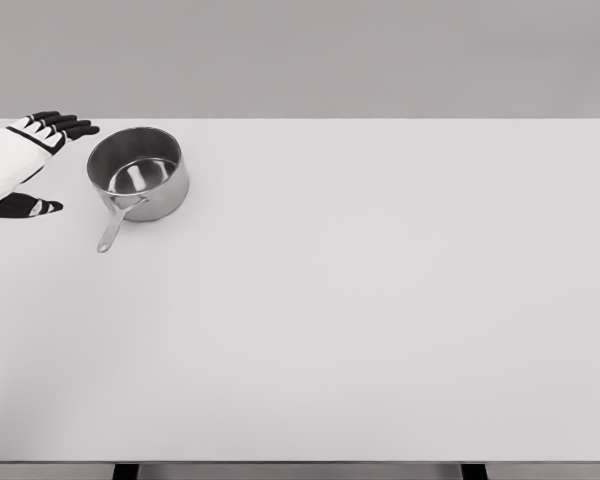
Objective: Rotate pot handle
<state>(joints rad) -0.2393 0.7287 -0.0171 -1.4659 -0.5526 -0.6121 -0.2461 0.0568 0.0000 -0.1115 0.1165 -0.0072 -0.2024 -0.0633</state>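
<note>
While no brand, label or writing can be read on anything, the materials are plain enough: a broad, smooth, matte white tabletop [380, 330] fills most of the head view, its near edge showing two dark legs beneath. Toward the far left of it stands the pot [140, 172], a round, straight-walled saucepan of shiny brushed metal, upright and open at the top, with its bare reflective bottom visible inside. A slim, flat metal handle [113, 226] juts from the pot's near wall and points toward the viewer and slightly left, ending in a rounded tip over the tabletop. Just left of the pot, near but not touching it, is the left robot hand [25, 160], a white shell with black fingers [68, 126]. Those fingers are stretched out straight toward the pot's far rim, the black thumb [25, 207] spread apart below them, and the robot hand grips nothing. Beyond the pot, the tabletop's far edge meets a plain grey wall [300, 55].
</note>
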